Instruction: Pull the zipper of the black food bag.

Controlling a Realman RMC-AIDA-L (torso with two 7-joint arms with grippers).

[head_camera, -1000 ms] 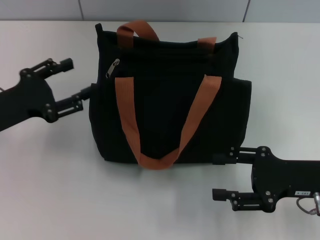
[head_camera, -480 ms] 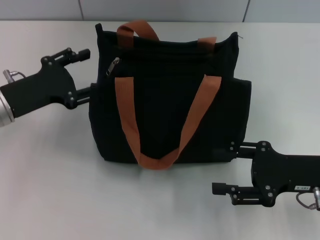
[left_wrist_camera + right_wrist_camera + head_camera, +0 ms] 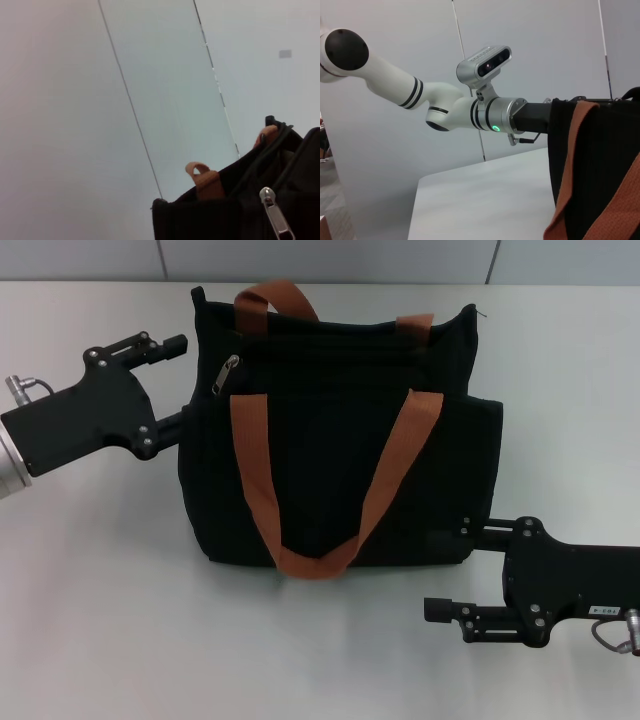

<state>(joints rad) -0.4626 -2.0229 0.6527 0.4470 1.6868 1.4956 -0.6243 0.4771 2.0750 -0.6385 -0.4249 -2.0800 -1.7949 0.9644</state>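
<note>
On the white counter the black food bag stands upright, its silver zipper at the upper left corner, with the open left hand beside it and the open right hand at its lower right corner.

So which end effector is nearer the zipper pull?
The left end effector, beside the bag's upper corner near the zipper; the right end effector sits by the bottom corner.

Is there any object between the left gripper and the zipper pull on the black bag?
Nothing visible stands between them. The left gripper is open at the bag's upper left corner, and the zipper hangs free on the black food bag just beside it. The orange handle starts below the pull.
</note>
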